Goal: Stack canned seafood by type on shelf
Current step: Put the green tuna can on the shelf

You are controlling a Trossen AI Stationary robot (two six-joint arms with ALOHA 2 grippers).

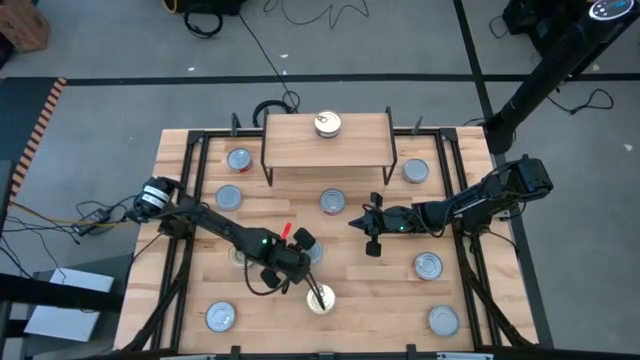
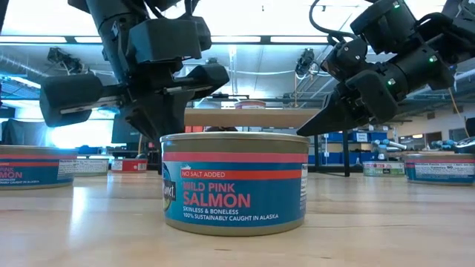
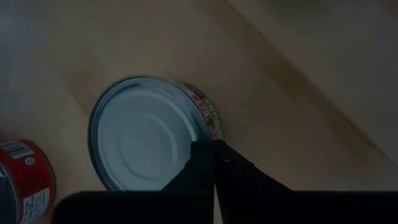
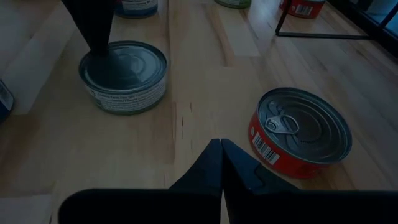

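Observation:
My left gripper is shut and points down over a blue-green tin with a silver top near the table's middle. My right gripper is shut and hangs above the wood, touching nothing, just right of a red tin. The shelf stands at the far side with one tin on its board. A gold-topped salmon tin stands on the table nearer than my left gripper and hides its fingertips in the low view. My left gripper meets the blue-green tin's flat top close to its rim. The shut fingertips come straight down from above and stand on it. The tin sits upright on the table.
Other tins stand scattered on the slatted table: two at the far left, one far right, two at the right, one near left. The red tin by my right gripper is also close to my left gripper.

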